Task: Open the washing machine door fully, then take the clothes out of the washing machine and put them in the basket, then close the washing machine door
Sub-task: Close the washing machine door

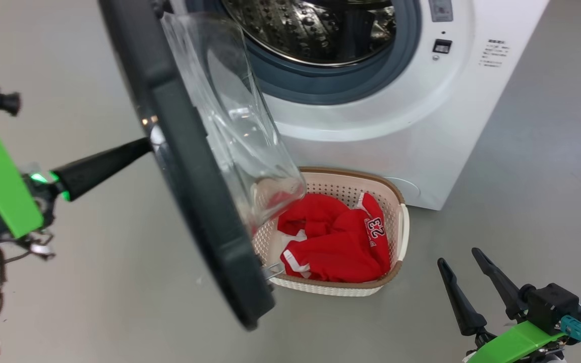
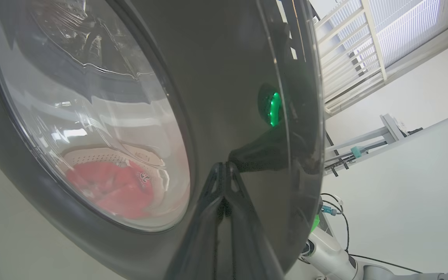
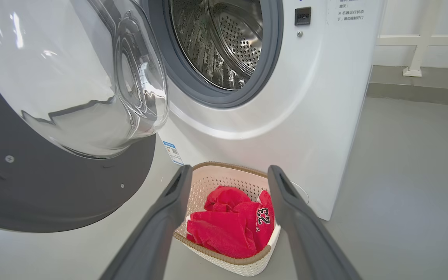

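The washing machine door stands swung out, its black rim edge-on to me and its clear glass bowl facing the washing machine. The steel drum shows nothing inside. My left gripper is shut, its tips pressed against the door's glossy outer rim. The red clothes, with the number 23 showing, lie in the cream basket on the floor before the machine. My right gripper hangs open right of the basket, and in its wrist view the right gripper points at the basket and clothes.
Grey floor spreads to the right of the machine and around the basket. The door's lower edge overhangs the basket's left end. A white railing runs along the wall behind the machine.
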Controlling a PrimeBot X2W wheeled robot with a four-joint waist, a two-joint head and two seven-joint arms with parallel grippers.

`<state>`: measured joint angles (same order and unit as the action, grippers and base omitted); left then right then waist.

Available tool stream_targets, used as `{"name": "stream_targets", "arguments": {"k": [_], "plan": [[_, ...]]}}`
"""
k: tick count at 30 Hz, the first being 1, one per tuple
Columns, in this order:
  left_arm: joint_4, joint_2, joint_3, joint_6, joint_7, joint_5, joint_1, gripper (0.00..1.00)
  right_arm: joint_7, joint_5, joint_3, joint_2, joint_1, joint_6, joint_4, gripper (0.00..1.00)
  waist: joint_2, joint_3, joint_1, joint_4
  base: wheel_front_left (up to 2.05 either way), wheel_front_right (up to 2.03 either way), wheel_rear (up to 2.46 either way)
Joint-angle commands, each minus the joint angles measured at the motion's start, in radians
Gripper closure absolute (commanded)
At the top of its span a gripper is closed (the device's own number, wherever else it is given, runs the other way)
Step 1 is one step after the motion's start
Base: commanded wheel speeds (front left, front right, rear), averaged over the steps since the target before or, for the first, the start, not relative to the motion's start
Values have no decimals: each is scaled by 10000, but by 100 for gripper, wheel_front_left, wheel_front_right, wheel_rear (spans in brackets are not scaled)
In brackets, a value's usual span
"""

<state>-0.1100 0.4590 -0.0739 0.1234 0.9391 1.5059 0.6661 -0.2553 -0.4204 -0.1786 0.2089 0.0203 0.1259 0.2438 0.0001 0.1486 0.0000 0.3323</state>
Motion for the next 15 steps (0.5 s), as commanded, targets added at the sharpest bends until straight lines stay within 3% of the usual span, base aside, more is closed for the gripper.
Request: {"name": "stream_targets", "arguments": {"k": [1, 15], "plan": [[352, 251, 226, 73, -134, -21, 545, 100, -65, 116, -143, 71, 91, 48, -259, 0, -1, 35, 0, -131, 0, 0, 0], [173, 220, -234, 73, -987, -239, 429, 100, -65, 148, -32, 26, 33, 48, -273, 0, -1, -44, 0, -335, 0, 0, 0]]}}
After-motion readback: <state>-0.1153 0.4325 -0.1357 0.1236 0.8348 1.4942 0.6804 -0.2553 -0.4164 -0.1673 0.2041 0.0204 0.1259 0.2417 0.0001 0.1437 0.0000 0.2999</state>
